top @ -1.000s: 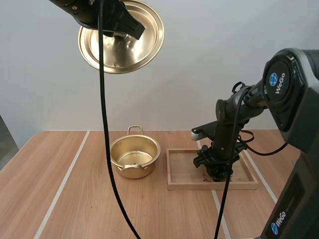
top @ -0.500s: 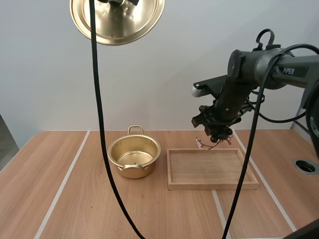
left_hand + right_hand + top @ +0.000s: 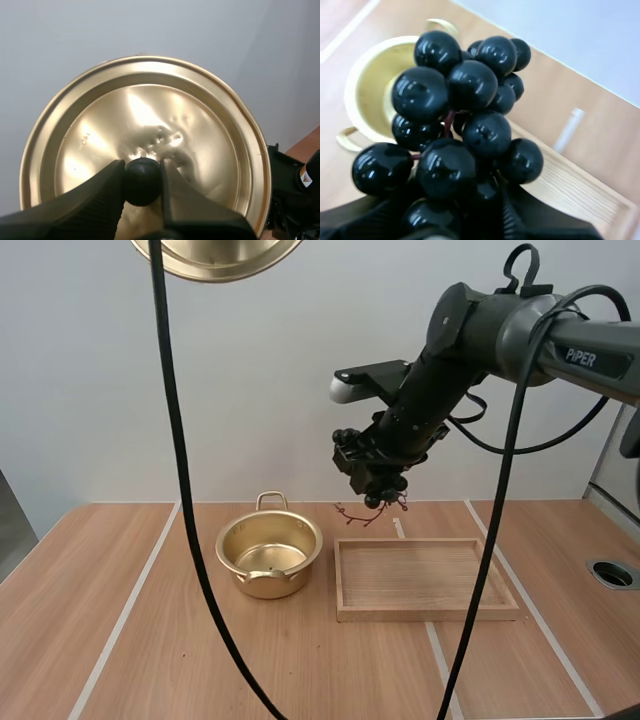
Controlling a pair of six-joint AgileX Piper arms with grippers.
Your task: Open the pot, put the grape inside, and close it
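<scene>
From above, my right gripper (image 3: 371, 483), on the arm marked "PiPER", is clamped on the grape bunch (image 3: 378, 494) in the air above the open pot (image 3: 226, 543) and the wooden tray (image 3: 428, 613). In the left wrist view, my left gripper (image 3: 142, 180) pinches the lid (image 3: 200, 125) by its black knob (image 3: 141, 186). In the right wrist view, the grapes sit between my fingers, with the pot and tray beyond.

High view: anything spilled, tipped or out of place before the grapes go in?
Nothing stands out. The pot sits upright and open on the table, the tray lies flat beside it, the left gripper pinches the lid by its knob, and the right gripper holds the grapes in the air.
</scene>
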